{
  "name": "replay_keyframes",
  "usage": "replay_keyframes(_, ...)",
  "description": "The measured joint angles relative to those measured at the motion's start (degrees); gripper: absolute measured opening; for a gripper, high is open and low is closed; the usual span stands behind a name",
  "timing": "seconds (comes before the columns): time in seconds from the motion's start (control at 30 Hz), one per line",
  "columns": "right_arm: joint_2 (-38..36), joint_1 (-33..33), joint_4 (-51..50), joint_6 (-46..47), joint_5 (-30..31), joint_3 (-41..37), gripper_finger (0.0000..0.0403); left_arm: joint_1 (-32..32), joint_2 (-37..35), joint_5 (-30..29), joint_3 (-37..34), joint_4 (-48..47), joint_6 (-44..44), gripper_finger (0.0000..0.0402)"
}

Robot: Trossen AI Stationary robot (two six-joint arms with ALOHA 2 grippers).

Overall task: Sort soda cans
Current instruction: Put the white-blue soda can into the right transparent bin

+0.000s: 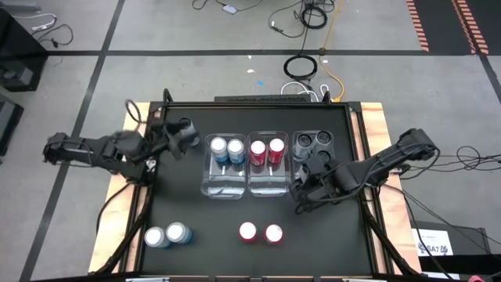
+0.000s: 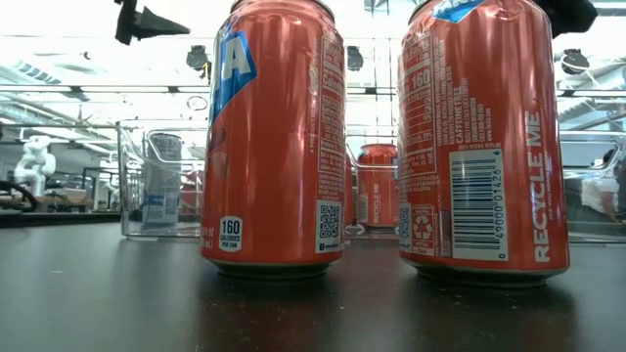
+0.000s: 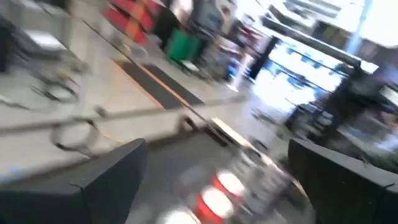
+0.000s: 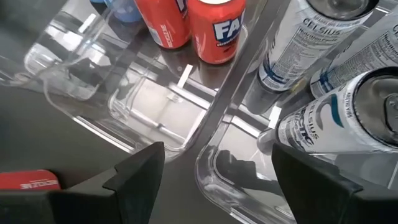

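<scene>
Between the right gripper's (image 4: pixel 211 180) spread fingers lies the shared edge of two clear bins: the middle bin (image 4: pixel 155 118) with two red cans (image 4: pixel 214 28) at its far end, and the right-hand bin (image 4: pixel 230 168), where white cans (image 4: pixel 336 121) with silvery tops stand just beyond one fingertip. Nothing is held; those fingers stand apart over the near end of the right-hand bin. Another red can (image 4: pixel 28 180) lies off to the outer side of the other finger.

From above, the left gripper (image 1: pixel 182 133) hangs beside the left bin (image 1: pixel 221 186), its fingers wide apart and empty, with two light blue cans (image 1: pixel 226 149) just past them inside that bin.

Well in front of both grippers, near the table's front edge, stand a blue pair (image 1: pixel 167 235) and a red pair (image 1: pixel 260 233).
</scene>
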Motion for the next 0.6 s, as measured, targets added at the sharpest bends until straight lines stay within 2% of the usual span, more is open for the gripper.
replay_keyframes(0.1, 0.66, 0.13, 0.47, 0.0, -0.32, -0.02, 0.029, 7.22, 1.62, -0.02, 6.41, -7.0, 4.94, 0.04)
replay_keyframes(0.23, 0.74, 0.22, 1.65, 0.02, -0.32, -0.02, 0.029, 18.38, 6.78, 2.58, 18.43, -23.39, 6.36, 0.04)
replay_keyframes(0.33, 0.74, 0.2, 2.12, 0.02, -0.34, -0.02, 0.029, 27.19, 12.6, 9.24, 27.59, -33.19, 6.9, 0.04)
replay_keyframes(0.47, 0.74, 0.2, 2.82, 0.33, -0.32, -0.02, 0.029, 38.55, 22.19, 22.16, 37.51, -42.69, 8.09, 0.04)
replay_keyframes(0.6, 0.74, 0.2, 2.92, 2.3, -0.23, -0.02, 0.029, 46.41, 31.13, 31.95, 41.57, -48.86, 11.87, 0.0399)
